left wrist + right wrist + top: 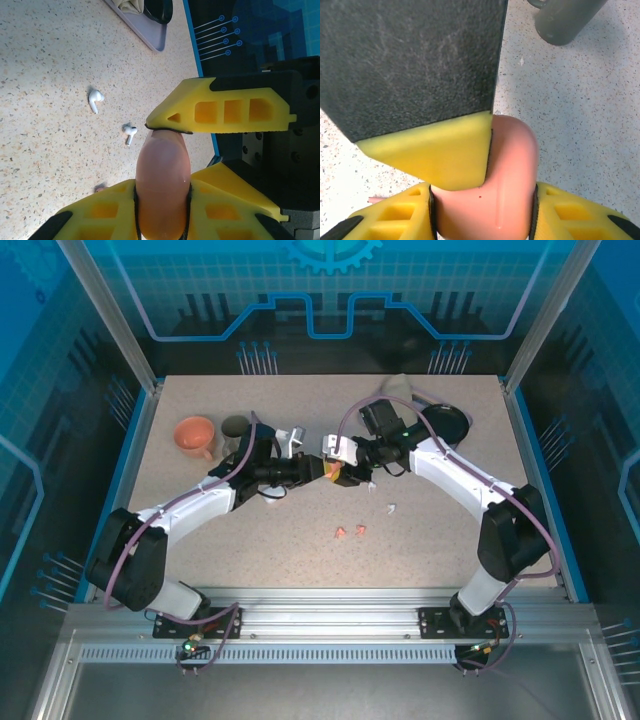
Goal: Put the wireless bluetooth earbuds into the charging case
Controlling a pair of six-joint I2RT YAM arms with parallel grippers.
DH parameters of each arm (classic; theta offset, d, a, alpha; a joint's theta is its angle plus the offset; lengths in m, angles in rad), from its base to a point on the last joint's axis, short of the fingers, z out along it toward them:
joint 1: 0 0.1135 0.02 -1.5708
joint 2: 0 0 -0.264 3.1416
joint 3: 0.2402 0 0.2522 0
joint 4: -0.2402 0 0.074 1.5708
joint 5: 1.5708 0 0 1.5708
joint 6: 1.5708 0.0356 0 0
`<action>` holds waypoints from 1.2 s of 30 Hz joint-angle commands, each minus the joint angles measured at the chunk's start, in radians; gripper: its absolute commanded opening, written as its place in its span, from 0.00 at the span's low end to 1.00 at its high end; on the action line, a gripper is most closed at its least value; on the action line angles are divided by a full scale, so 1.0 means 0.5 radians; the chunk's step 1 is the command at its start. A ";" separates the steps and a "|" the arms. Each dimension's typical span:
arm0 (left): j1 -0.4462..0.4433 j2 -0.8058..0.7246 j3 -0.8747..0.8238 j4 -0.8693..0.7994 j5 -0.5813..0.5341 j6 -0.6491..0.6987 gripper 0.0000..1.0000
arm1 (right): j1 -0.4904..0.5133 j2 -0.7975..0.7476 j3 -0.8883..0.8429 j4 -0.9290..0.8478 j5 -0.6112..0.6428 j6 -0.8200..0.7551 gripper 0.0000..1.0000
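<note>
The left gripper [322, 470] is closed tight on the pink charging case [162, 165]. The right gripper [484, 200] squeezes the same case too.

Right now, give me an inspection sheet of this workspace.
surface: speckled table, flat.
job's things: pink charging case held by both grippers; white earbuds and pink earbuds loose on the table.
clutter: orange mug, grey cup, tray with cloth.
grippers: left gripper and right gripper both shut on the case.
cables: purple cables along both arms.
surroundings: blue panelled walls, metal frame.
</note>
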State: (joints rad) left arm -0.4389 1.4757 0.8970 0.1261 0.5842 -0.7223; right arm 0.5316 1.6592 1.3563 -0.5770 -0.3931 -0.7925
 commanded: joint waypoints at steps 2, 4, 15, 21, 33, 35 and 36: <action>-0.027 -0.031 0.063 0.028 -0.007 0.088 0.18 | 0.044 -0.074 0.027 -0.062 -0.089 0.043 0.42; -0.030 -0.056 0.047 0.046 -0.017 0.121 0.18 | 0.036 -0.110 0.010 -0.056 -0.079 0.061 0.45; -0.055 -0.216 -0.036 0.178 -0.053 0.449 0.12 | -0.085 -0.762 -0.342 0.261 -0.143 0.325 0.82; -0.118 -0.354 -0.090 0.240 -0.021 0.912 0.06 | -0.206 -1.228 -0.650 0.470 -0.101 0.512 0.85; -0.293 -0.560 -0.151 0.198 -0.072 1.768 0.00 | -0.210 -1.697 -0.994 0.662 -0.047 0.615 0.86; -0.311 -0.566 -0.131 0.158 -0.072 1.838 0.00 | -0.179 -1.705 -1.039 0.731 -0.070 0.627 0.87; -0.320 -0.566 -0.108 0.128 -0.073 1.858 0.00 | -0.154 -1.694 -1.043 0.742 -0.048 0.626 0.86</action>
State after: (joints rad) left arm -0.5850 1.2152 0.8330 0.2115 0.5571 0.0826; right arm 0.4335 0.8143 0.8619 -0.2745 -0.4026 -0.5114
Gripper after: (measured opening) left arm 0.217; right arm 0.865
